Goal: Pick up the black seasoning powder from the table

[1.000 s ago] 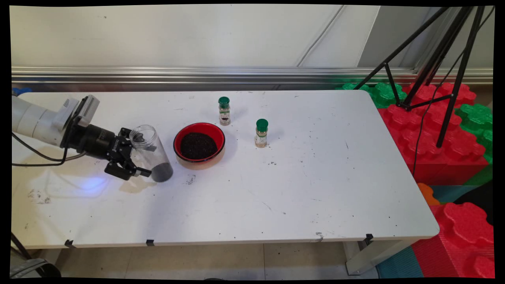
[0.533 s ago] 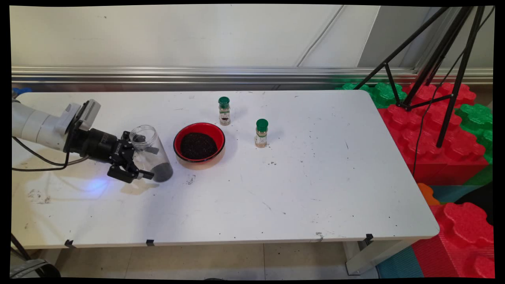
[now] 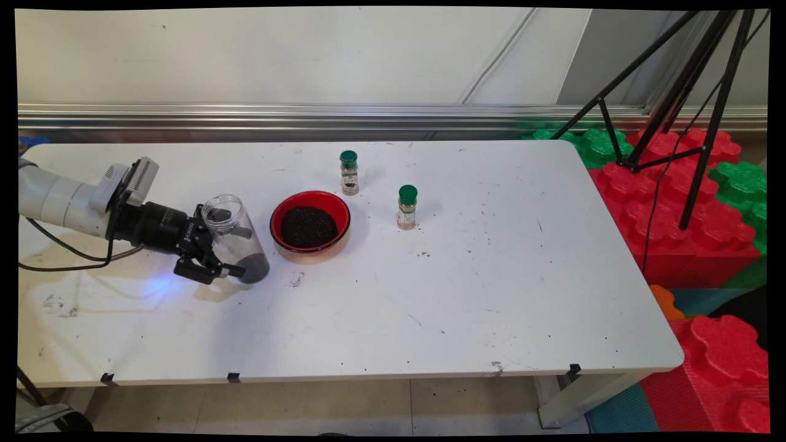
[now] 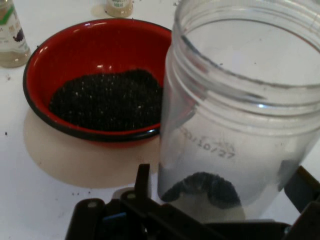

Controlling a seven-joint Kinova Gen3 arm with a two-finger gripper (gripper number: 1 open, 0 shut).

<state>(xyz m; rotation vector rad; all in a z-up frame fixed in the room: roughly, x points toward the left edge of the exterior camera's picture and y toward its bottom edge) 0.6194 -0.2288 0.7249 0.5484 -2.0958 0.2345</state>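
Observation:
A clear plastic jar [image 3: 236, 236] with no lid stands on the white table [image 3: 430, 288], a little dark grain at its bottom. My gripper [image 3: 238, 252] reaches in from the left, low and tilted down, and is open with one finger on each side of the jar's lower part. In the hand view the jar [image 4: 240, 115] fills the right half, and a narrow gap shows between it and the left finger [image 4: 143, 177]. Just right of the jar sits a red bowl [image 3: 310, 195] heaped with dark grains, seen in the hand view as the bowl [image 4: 100, 30] at upper left.
Two small spice bottles with green caps stand beyond the bowl, one [image 3: 349, 173] behind it and one [image 3: 406, 207] to its right. A black tripod [image 3: 675, 92] and red and green foam blocks [image 3: 675, 202] stand off the table's right end.
My gripper has slid a little to the right and down, further around the jar. The jar and the bowl have stayed in place.

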